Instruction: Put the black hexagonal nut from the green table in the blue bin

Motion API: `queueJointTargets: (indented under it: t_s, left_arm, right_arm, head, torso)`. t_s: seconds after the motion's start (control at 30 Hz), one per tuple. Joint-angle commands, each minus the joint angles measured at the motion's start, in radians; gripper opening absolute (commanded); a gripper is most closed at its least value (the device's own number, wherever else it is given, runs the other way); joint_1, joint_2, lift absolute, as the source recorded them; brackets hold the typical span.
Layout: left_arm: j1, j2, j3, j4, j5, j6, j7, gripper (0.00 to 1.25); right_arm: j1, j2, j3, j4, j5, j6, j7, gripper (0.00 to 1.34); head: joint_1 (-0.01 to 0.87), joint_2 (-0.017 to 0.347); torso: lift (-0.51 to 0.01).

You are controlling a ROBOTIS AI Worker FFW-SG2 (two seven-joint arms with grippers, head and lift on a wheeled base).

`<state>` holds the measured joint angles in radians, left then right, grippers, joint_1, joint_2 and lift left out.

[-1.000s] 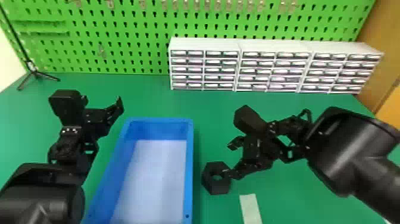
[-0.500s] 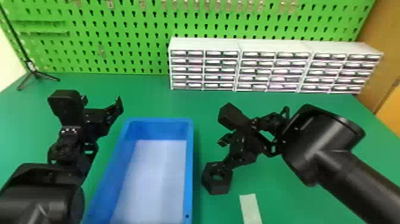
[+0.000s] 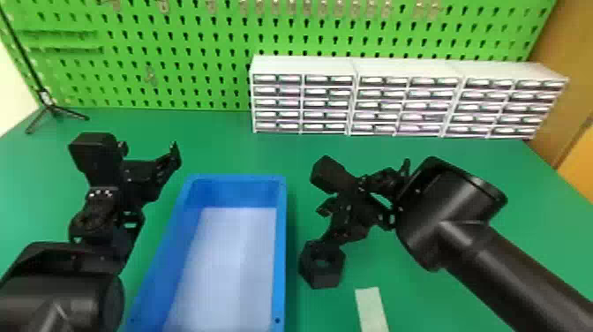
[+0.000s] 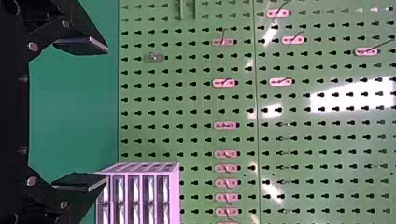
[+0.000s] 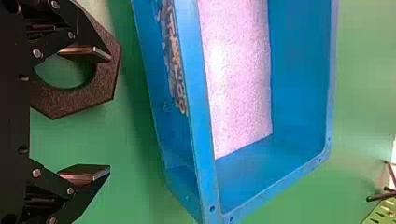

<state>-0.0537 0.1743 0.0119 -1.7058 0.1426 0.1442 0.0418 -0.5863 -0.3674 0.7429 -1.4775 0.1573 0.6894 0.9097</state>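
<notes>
The black hexagonal nut (image 3: 322, 265) rests on the green table (image 3: 423, 282), just right of the blue bin (image 3: 282, 247). My right gripper (image 3: 322, 225) is at the nut's far side, one finger overlapping the nut in the head view. In the right wrist view, my right gripper (image 5: 108, 114) stands open, with one finger over the hole of the nut (image 5: 105, 81) and the other beyond it; the blue bin (image 5: 201, 107) lies past the fingertips. My left gripper (image 3: 170, 163) is parked at the bin's far left. The left wrist view has that gripper (image 4: 107, 115) open and holding nothing.
White drawer cabinets (image 3: 304, 66) stand along the green pegboard (image 3: 176, 62) at the back of the table. A pale strip (image 3: 371, 309) lies to the right of the nut, near the front. A thin black tripod (image 3: 53, 108) is at the back left.
My right arm has moved left, bringing its gripper from the nut's right to its far side. The nut, the bin and my left arm have stayed in place.
</notes>
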Motion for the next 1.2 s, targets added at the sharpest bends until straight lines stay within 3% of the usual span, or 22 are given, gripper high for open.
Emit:
queueJointTargets:
  t_s: [0.0,0.5,0.97,1.17]
  left_arm:
    - [-0.002,-0.001,-0.001,0.0,0.0,0.0,0.0,0.95]
    - [-0.003,0.001,0.003,0.0,0.0,-0.003,0.0,0.95]
    - [-0.005,0.001,0.005,0.0,0.0,-0.005,0.0,0.95]
    - [-0.003,-0.001,0.005,0.0,0.0,-0.005,0.0,0.95]
  right_arm:
    - [-0.015,0.018,0.013,0.049,0.021,-0.021,0.0,0.91]
    - [-0.067,0.016,0.078,0.154,0.062,-0.039,0.0,0.91]
    - [-0.093,-0.008,0.13,0.161,0.059,-0.039,-0.003,0.9]
    - [-0.095,-0.011,0.139,0.161,0.056,-0.039,-0.003,0.83]
  head:
    - [0.683,0.028]
    - [0.683,0.028]
    - [0.683,0.028]
    - [0.683,0.028]
  torso:
    - [-0.096]
    - [-0.096]
    - [-0.096]
    - [-0.096]
